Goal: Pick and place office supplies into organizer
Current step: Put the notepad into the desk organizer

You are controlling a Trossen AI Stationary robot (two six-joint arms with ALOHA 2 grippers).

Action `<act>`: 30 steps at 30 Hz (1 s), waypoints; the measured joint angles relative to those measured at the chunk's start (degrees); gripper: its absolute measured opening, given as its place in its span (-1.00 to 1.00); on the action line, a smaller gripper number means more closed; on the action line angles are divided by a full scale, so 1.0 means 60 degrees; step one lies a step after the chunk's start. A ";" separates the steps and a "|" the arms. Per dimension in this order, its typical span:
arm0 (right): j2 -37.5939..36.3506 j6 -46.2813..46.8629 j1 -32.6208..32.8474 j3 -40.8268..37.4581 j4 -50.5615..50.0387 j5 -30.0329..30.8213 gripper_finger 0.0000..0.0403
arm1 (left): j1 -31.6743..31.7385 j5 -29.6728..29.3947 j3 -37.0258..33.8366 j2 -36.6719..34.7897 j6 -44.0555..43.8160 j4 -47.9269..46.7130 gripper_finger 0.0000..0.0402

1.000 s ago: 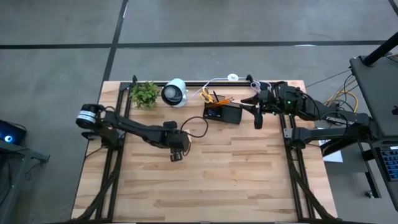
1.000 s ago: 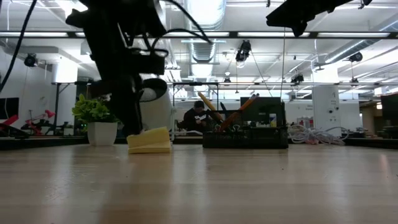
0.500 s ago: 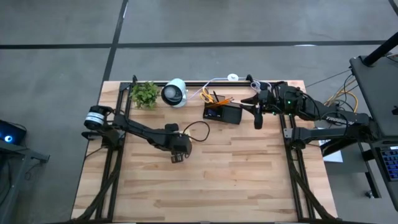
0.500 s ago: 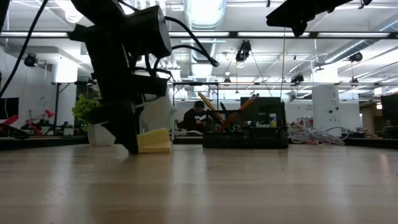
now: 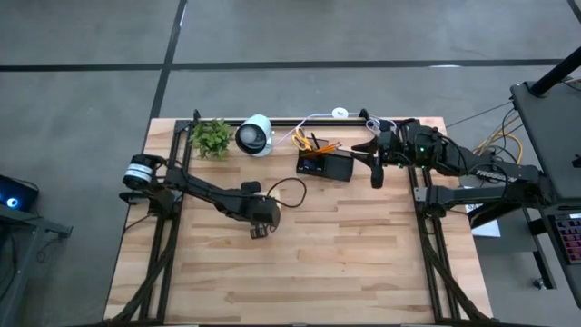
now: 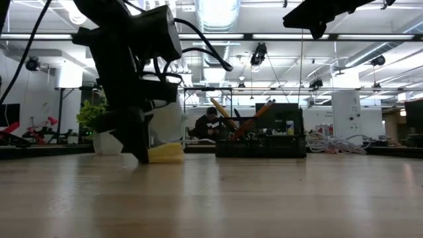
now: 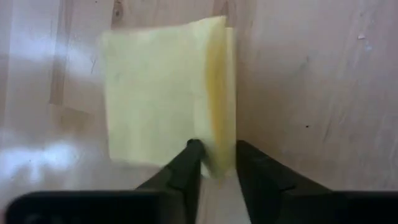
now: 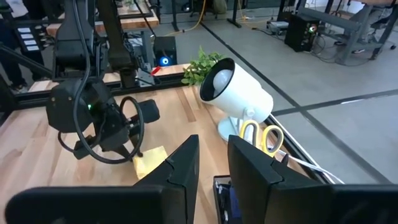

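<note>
Left hand (image 5: 260, 229) hides the sticky-note pad (image 7: 166, 102) from above.

Sticky-note pad (image 7: 165, 102): showing no writing, top sheet blank.
Organizer (image 5: 325, 164): showing no legible label.
White lamp-like device (image 8: 239, 96): showing no brand mark.
Surface (image 5: 345, 254): carrying no readable text, numbers or signs.

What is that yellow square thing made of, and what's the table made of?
The yellow sticky-note pad looks like paper: thin matte sheets stacked together, with one edge curling up between the left gripper fingers. The table looks like wood: pale planks with grain lines and a slight sheen, probably sealed.
</note>
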 joint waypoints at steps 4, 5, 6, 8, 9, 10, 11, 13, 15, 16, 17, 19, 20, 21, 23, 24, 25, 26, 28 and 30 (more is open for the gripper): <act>0.0000 0.0162 0.0000 0.0000 0.0004 0.0004 -0.62 | 0.0003 0.0067 -0.0010 0.0004 0.0012 0.0003 -0.90; 0.0000 0.0167 0.0000 0.0000 0.0004 0.0004 -0.62 | 0.0004 0.0069 -0.0011 0.0004 0.0013 -0.0002 -0.95; 0.0000 0.0167 0.0000 0.0000 0.0004 0.0000 -0.62 | 0.0013 0.0067 -0.0015 0.0004 0.0014 -0.0006 -0.97; 0.0000 0.0162 0.0000 0.0000 0.0007 0.0000 -0.63 | 0.0018 0.0060 -0.0015 0.0004 0.0020 -0.0024 -0.97; 0.0000 0.0162 0.0000 0.0000 0.0007 0.0002 -0.64 | 0.0018 0.0051 -0.0018 0.0004 0.0020 -0.0030 -0.98; 0.0000 0.0158 0.0000 0.0000 0.0007 0.0002 -0.64 | 0.0018 0.0055 -0.0018 0.0003 0.0020 -0.0034 -0.99; 0.0000 0.0162 0.0000 0.0000 0.0007 0.0000 -0.65 | 0.0018 0.0055 -0.0018 -0.0010 0.0020 -0.0044 -0.99; 0.0000 0.0162 0.0000 0.0000 0.0007 0.0000 -0.66 | 0.0024 0.0047 -0.0018 -0.0028 0.0022 -0.0092 -1.00; 0.0000 0.0169 0.0000 0.0000 0.0007 0.0004 -0.66 | 0.0025 0.0047 0.0014 -0.0068 0.0034 -0.0188 -1.00; 0.0000 0.0163 0.0000 0.0000 0.0007 0.0000 -0.66 | 0.0025 0.0053 0.0051 -0.0086 0.0056 -0.0221 -1.00; 0.0000 0.0166 0.0000 0.0000 0.0011 0.0004 -0.66 | 0.0025 0.0072 0.0087 -0.0115 0.0089 -0.0190 -1.00; 0.0000 0.0188 0.0000 0.0000 0.0014 0.0004 -0.65 | 0.0025 0.0076 0.0162 -0.0173 0.0100 -0.0157 -1.00; 0.0000 0.0188 0.0000 0.0000 0.0015 0.0004 -0.65 | 0.0025 0.0103 0.0171 -0.0218 0.0102 -0.0160 -1.00; 0.0000 0.0187 0.0000 0.0000 0.0015 0.0004 -0.66 | 0.0025 0.0148 0.0180 -0.0244 0.0101 -0.0168 -1.00; 0.0001 0.0186 0.0000 0.0000 0.0015 0.0004 -0.66 | 0.0025 0.0174 0.0221 -0.0289 0.0104 -0.0159 -1.00; 0.0001 0.0184 0.0000 0.0000 0.0015 0.0004 -0.66 | 0.0025 0.0183 0.0231 -0.0333 0.0105 -0.0198 -1.00; 0.0004 0.0184 0.0000 0.0000 0.0015 0.0004 -0.66 | 0.0022 0.0186 0.0237 -0.0401 0.0107 -0.0212 -1.00; 0.0002 0.0184 0.0000 0.0000 0.0015 0.0004 -0.66 | 0.0022 0.0186 0.0255 -0.0471 0.0107 -0.0212 -1.00; 0.0004 0.0184 -0.0003 0.0000 0.0015 0.0004 -0.65 | 0.0022 0.0186 0.0288 -0.0643 0.0110 -0.0186 -1.00; 0.0004 0.0184 0.0000 0.0003 0.0017 0.0004 -0.66 | 0.0022 0.0183 0.0291 -0.0837 0.0111 -0.0248 -1.00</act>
